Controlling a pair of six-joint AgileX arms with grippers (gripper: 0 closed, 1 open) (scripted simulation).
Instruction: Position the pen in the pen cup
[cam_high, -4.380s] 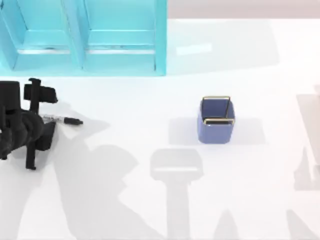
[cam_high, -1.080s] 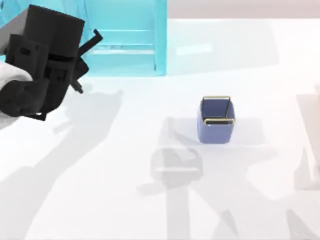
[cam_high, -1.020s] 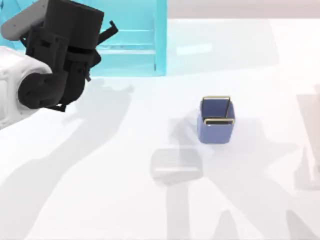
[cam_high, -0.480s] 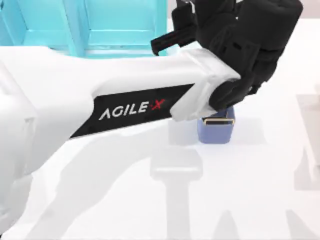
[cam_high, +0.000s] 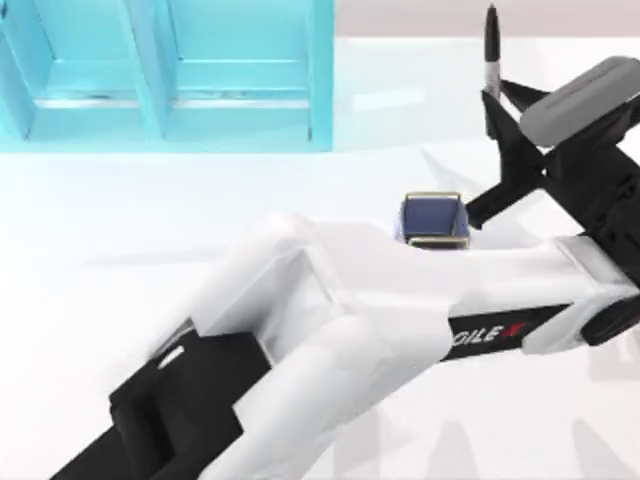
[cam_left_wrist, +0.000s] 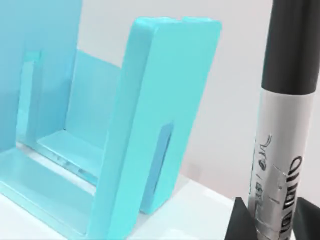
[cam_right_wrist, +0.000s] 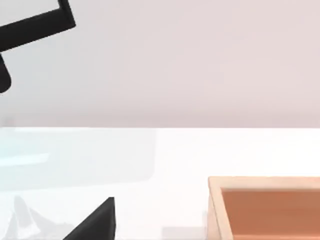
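**A:** Going left to right across the top view: the turquoise shelf unit sits at the back left, our left arm sweeps diagonally over the surface, then comes the pen cup, and beyond it our left gripper at the back right. We'd say we're in the carry step: pen's grabbed, lifted, and not in the cup yet.

**B:** Agreed. The pen stands roughly upright in the jaws, which are clamped on its lower barrel. The left wrist view shows it best: the grey labelled barrel pinched between the two dark fingers, black end sticking up above them.

**A:** And relative to the cup? From the top view the pen looks off to the right and behind the cup, not over the opening.

**B:** Yeah, so our guess for the next move: shift the gripper until the pen is over the opening, keep it upright, lower it, then let go. The cup's small, so lining up matters.

**A:** Right arm?

**B:** Parked off at the right. Can't tell what its jaws are doing.
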